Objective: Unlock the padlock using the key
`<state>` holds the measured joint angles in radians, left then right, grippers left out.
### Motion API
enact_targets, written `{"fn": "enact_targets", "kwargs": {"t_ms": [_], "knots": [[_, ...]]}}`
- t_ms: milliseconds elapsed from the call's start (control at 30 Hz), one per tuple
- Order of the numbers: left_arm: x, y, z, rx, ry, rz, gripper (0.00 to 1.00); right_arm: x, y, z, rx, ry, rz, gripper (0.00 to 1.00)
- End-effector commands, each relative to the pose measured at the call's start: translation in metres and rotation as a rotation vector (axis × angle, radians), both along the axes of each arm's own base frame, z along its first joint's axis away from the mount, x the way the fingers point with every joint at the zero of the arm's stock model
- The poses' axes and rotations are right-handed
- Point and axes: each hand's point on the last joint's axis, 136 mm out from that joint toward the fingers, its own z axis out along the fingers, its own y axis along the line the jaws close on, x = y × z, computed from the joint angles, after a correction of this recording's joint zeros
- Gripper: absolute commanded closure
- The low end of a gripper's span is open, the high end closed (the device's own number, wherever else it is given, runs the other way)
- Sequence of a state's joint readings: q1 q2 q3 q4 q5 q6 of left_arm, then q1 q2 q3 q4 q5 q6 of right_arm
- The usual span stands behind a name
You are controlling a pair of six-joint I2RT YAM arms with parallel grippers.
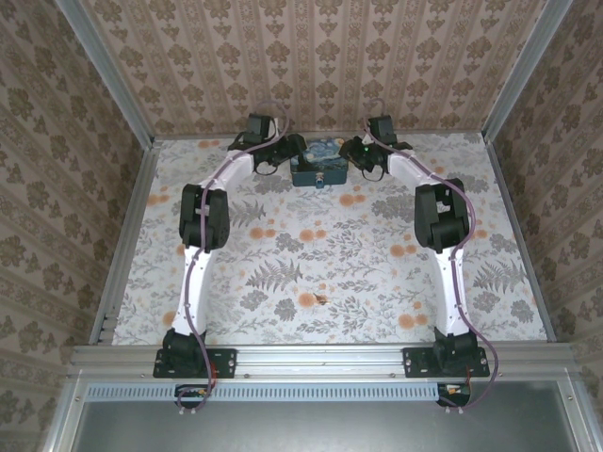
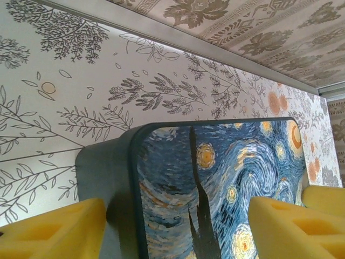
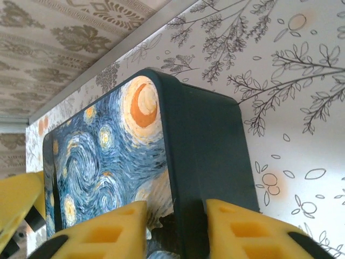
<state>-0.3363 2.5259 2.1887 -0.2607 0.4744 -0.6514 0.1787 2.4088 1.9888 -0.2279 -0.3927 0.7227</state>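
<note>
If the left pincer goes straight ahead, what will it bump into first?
Probably the box, right ahead of the left pincer and spanning the gap between its yellow fingers. How close it is, I can't tell.

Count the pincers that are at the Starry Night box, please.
2. The left pincer is at the left end of the Starry Night box; the right pincer is at its right end. No further pincer seems hidden.
</note>
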Motion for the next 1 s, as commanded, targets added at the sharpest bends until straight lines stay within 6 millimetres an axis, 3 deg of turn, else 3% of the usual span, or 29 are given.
{"fn": "enact_targets", "kwargs": {"t_ms": [0, 167, 333, 367, 400, 567, 733, 833, 967], "knots": [[-0.02, -0.023, -0.001, -0.018, 0.038, -0.079, 0.32, -0.014, 0.026, 0.001, 0.036, 0.024, 0.075, 0.78], [-0.048, -0.041, 0.003, 0.001, 0.028, -0.138, 0.35, -0.038, 0.033, 0.007, 0.048, 0.01, 0.092, 0.82], [-0.085, -0.047, 0.005, 0.03, 0.026, -0.165, 0.35, -0.077, 0.038, 0.01, 0.047, 0.002, 0.105, 0.82], [-0.102, -0.062, 0.007, 0.031, 0.024, -0.192, 0.35, -0.085, 0.037, 0.01, 0.047, 0.0, 0.1, 0.82], [-0.114, -0.064, 0.006, 0.031, 0.029, -0.198, 0.35, -0.096, 0.037, 0.008, 0.049, 0.005, 0.1, 0.82], [-0.17, -0.061, -0.002, 0.059, 0.038, -0.192, 0.34, -0.149, 0.034, 0.005, 0.066, 0.006, 0.101, 0.81], [-0.225, -0.042, -0.022, 0.09, 0.074, -0.139, 0.32, -0.205, 0.029, -0.005, 0.058, 0.015, 0.088, 0.76], [-0.239, -0.032, -0.033, 0.089, 0.088, -0.105, 0.3, -0.222, 0.028, -0.013, 0.064, 0.02, 0.071, 0.73], [-0.237, -0.027, -0.041, 0.118, 0.089, -0.098, 0.29, -0.227, 0.032, -0.019, 0.068, 0.029, 0.072, 0.7]]}}
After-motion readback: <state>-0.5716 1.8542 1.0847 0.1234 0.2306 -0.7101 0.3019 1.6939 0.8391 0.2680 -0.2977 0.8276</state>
